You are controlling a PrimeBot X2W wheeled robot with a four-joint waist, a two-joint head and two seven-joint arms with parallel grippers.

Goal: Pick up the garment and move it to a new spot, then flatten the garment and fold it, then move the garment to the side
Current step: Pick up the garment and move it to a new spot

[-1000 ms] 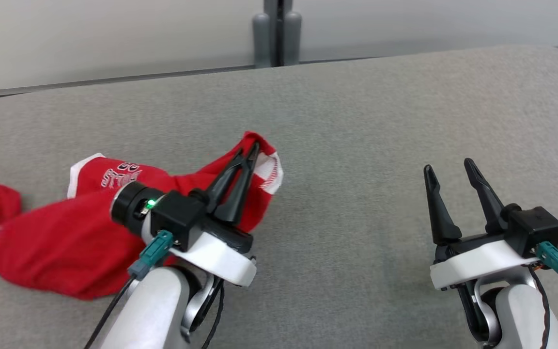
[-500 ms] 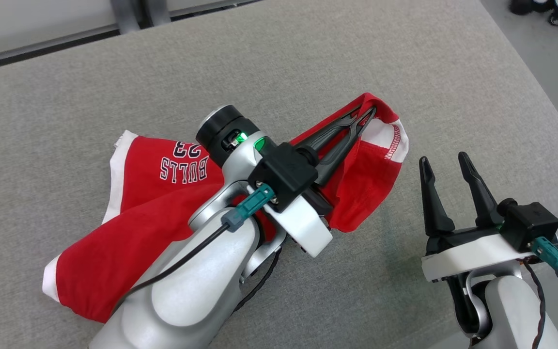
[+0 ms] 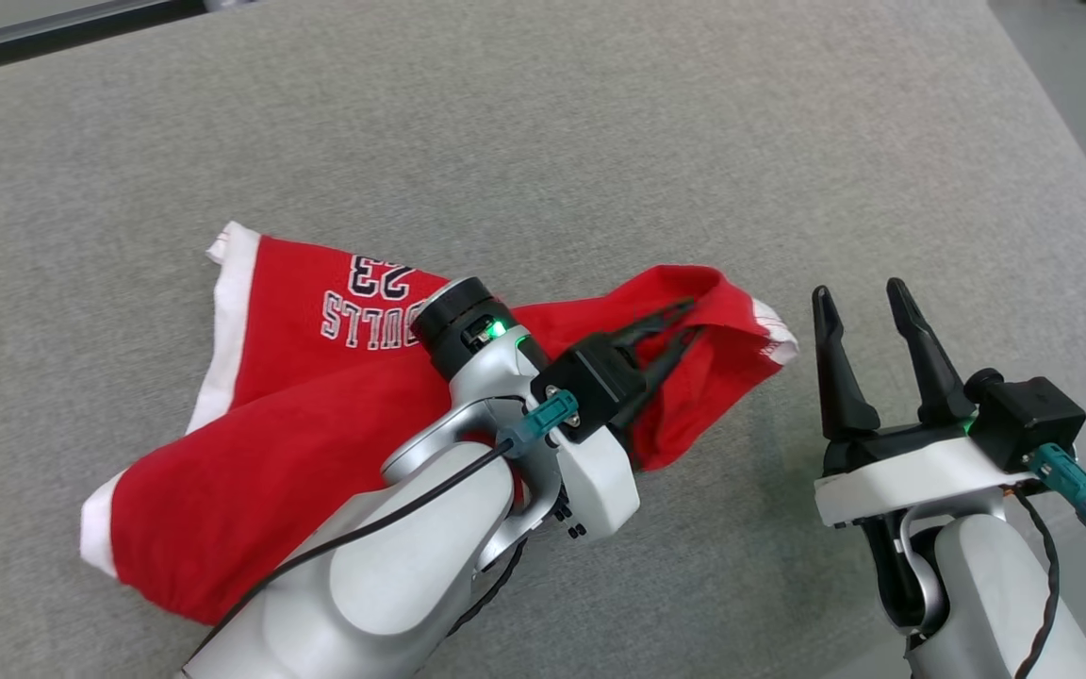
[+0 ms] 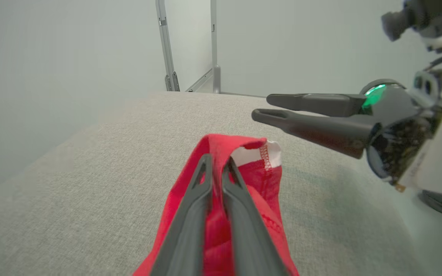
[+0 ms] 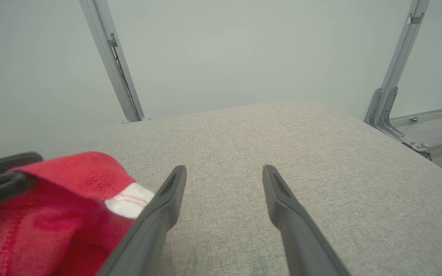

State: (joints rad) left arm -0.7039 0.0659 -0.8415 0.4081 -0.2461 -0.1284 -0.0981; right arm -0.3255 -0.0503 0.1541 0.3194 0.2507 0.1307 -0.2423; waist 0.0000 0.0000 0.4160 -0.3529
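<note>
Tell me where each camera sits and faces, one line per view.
Head view: above, facing down at the jersey on grey padding; left pincer, right pincer and forearms show.
Left wrist view: along its pincer's shut fingers clamping the jersey; right pincer at right.
Right wrist view: along right pincer's open fingers over padding.
Shared: all show the jersey's white-trimmed corner.

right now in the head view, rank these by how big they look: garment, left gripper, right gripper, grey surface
1. grey surface
2. garment
3. right gripper and left gripper: unsure, the left is angled away from the camera and looks shorter
</note>
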